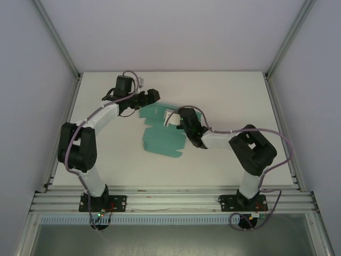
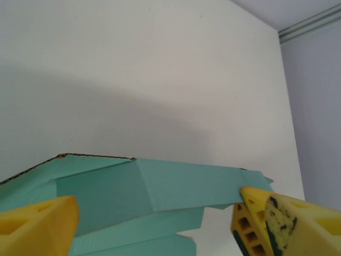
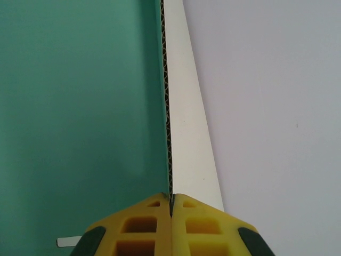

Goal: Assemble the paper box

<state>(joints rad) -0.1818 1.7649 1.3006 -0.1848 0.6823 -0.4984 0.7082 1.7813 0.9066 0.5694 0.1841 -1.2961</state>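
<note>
Left arm bent, reached toward upper centre; left gripper (image 1: 153, 96) fingers spread wide either side of paper box (image 1: 162, 136), mid-frame. Right gripper (image 3: 171, 205) clamped on its upright edge; grip point hidden overhead by wrist.

The paper box (image 1: 162, 136) lies near the middle of the surface (image 1: 234, 90), between the two arms. The left gripper (image 1: 153, 96) is at the box's far left corner, and a folded part of the box sits between its two fingers (image 2: 40, 224). The right gripper (image 3: 171, 200) is at the box's far right side, pinching the edge of a flap (image 3: 80, 106) that stands up.
</note>
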